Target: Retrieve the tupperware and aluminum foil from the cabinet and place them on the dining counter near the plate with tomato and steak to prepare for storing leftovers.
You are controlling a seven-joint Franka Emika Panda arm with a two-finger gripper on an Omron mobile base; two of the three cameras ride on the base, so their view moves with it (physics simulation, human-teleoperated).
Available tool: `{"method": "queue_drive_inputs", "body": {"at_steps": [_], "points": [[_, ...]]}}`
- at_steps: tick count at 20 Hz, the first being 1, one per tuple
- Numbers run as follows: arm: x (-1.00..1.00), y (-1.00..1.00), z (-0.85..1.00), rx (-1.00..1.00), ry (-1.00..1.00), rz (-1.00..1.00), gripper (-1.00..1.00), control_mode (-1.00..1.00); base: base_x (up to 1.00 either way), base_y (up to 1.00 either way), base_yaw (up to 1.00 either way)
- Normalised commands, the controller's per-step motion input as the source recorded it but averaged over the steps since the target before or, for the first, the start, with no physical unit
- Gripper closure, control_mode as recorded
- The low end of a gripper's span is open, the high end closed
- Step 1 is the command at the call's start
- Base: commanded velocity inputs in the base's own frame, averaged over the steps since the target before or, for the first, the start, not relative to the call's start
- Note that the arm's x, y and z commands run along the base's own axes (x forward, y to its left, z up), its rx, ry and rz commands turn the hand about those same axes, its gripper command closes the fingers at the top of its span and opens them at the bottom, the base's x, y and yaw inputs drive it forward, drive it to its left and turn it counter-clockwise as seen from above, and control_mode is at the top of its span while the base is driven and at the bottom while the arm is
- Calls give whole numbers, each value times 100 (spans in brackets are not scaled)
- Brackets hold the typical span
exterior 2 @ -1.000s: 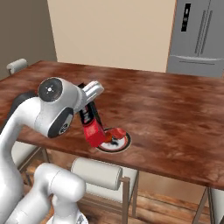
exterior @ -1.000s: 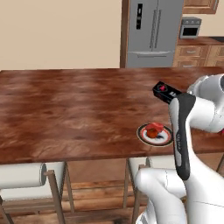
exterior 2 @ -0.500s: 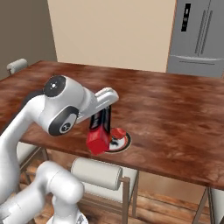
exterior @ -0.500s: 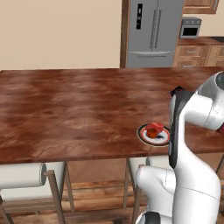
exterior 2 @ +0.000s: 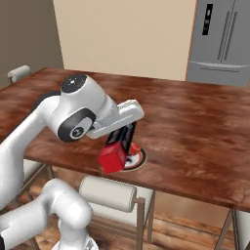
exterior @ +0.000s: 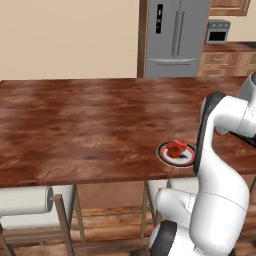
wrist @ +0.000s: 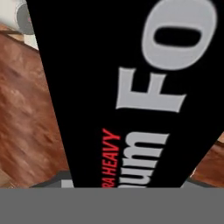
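While the arm is bending low over the near edge, we are viewing the dining counter (exterior: 75, 125), its glossy reddish-brown top spreading across both base views. At 12 o'clock beyond it, the grey steel fridge (exterior: 175, 37) is standing against the beige wall, with wooden drawers (exterior: 225, 62) and a small oven (exterior: 218, 31) at 2 o'clock in the left base view. Below the counter's near edge, padded stools (exterior 2: 114, 193) are standing on the wooden floor.

We are seeing the aluminum foil (exterior 2: 117, 149) carried in the gripper (exterior 2: 122, 141) in the right base view: the black carton is hanging steeply tilted, its red end lowest and pointing toward 7 o'clock, just in front of the plate. In the hand view the carton (wrist: 131, 87) is running close before the lens, showing large white lettering and a smaller red line of print. The claw is closing around this carton, its jaws standing wide across the box's width; the fingertips themselves are hidden by the carton.

The plate (exterior: 176, 154) is sitting near the counter's front edge, at 4 o'clock from the tabletop's centre in the left base view, and the tomato (exterior: 175, 149) is resting on it. We cannot make out the steak clearly.
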Motion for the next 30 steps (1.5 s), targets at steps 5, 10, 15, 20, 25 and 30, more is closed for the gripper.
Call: {"method": "queue_drive_inputs", "body": {"at_steps": [5,10,15,20,25,30], "points": [[35,0,-27,31,1,-24,100,-100,0,0,0],[44,0,-47,32,-9,-11,100,-100,0,0,0],[39,1,-38,9,-13,-8,100,-100,0,0,0],[46,4,-40,3,-9,-7,100,-100,0,0,0],[42,0,-35,2,-3,-5,100,-100,0,0,0],[50,-2,-13,1,2,0,100,-100,0,0,0]]}}
